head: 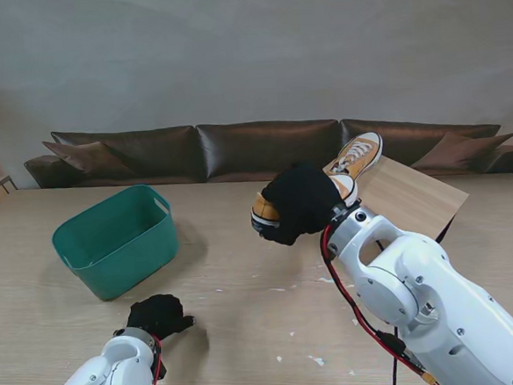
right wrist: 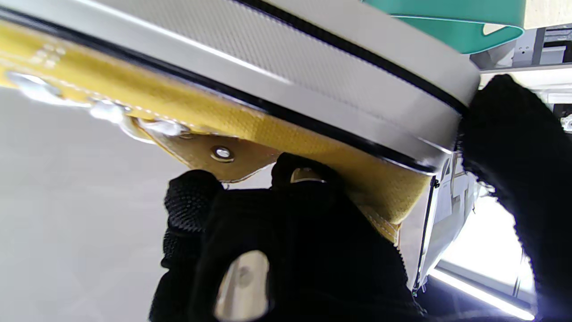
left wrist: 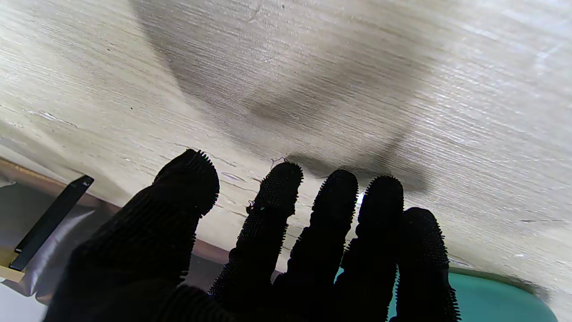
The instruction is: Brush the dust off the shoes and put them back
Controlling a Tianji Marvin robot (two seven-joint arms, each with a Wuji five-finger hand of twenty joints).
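Observation:
My right hand (head: 299,202), in a black glove, is shut on a yellow canvas shoe (head: 265,208) with a white rubber sole, held up off the table. The right wrist view shows that shoe (right wrist: 250,120) close up, with fingers (right wrist: 286,223) curled round its heel and the thumb against the sole. A second yellow shoe (head: 357,156) lies on a wooden board (head: 415,195) at the far right. My left hand (head: 158,316) hovers low over the table near me, fingers (left wrist: 272,214) spread and holding nothing. No brush shows in any view.
A green plastic basket (head: 116,240) stands on the table to the left, its rim (left wrist: 491,299) showing beside my left fingers. White specks (head: 316,360) lie scattered on the wooden table top (head: 247,308). A dark sofa (head: 262,148) runs behind the table.

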